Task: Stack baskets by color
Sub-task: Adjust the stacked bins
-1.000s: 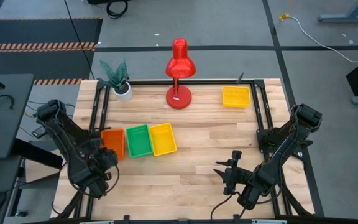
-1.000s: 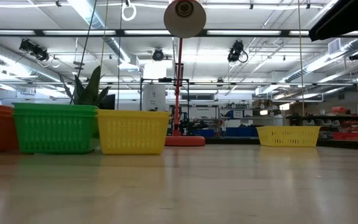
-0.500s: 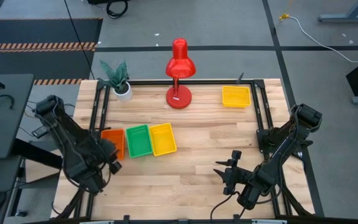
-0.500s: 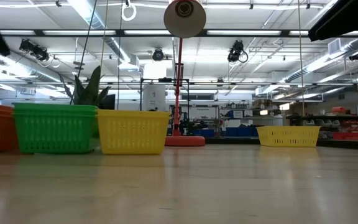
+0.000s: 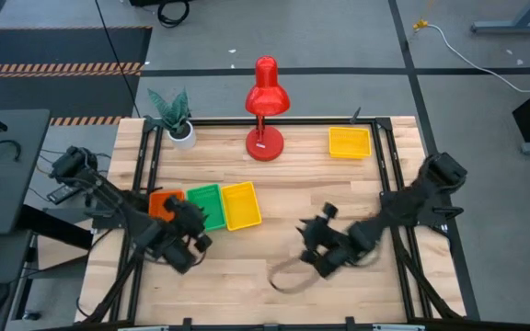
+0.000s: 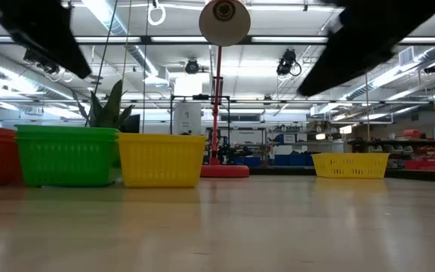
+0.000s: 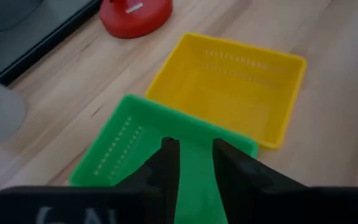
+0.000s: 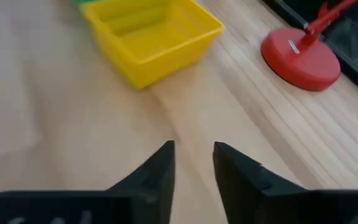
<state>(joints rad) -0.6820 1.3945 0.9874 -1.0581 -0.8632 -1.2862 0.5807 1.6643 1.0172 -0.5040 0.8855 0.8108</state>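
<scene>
Three baskets stand side by side on their bases at the table's left: orange point(image 5: 162, 202), green point(image 5: 206, 206) and yellow point(image 5: 241, 204). A second yellow basket point(image 5: 350, 142) rests at the far right. My left gripper point(image 5: 194, 223) hovers part open well above the green basket, with nothing between its fingers. My right gripper point(image 5: 313, 237) is open above bare wood right of the row, pointing at the near yellow basket point(image 8: 151, 31). The low view shows the row point(image 6: 66, 155) and both arms as dark shapes overhead.
A red desk lamp point(image 5: 266, 110) stands at the far middle, its round base point(image 8: 300, 59) beyond the yellow basket. A small potted plant point(image 5: 175, 115) is at the far left corner. Bare wood lies across the table's middle and near side.
My left gripper has swung from the table's left edge toward the right and rolled, ending over the green basket. My right gripper has swung from the near right toward the table's middle, closer to the near yellow basket. No basket has moved.
</scene>
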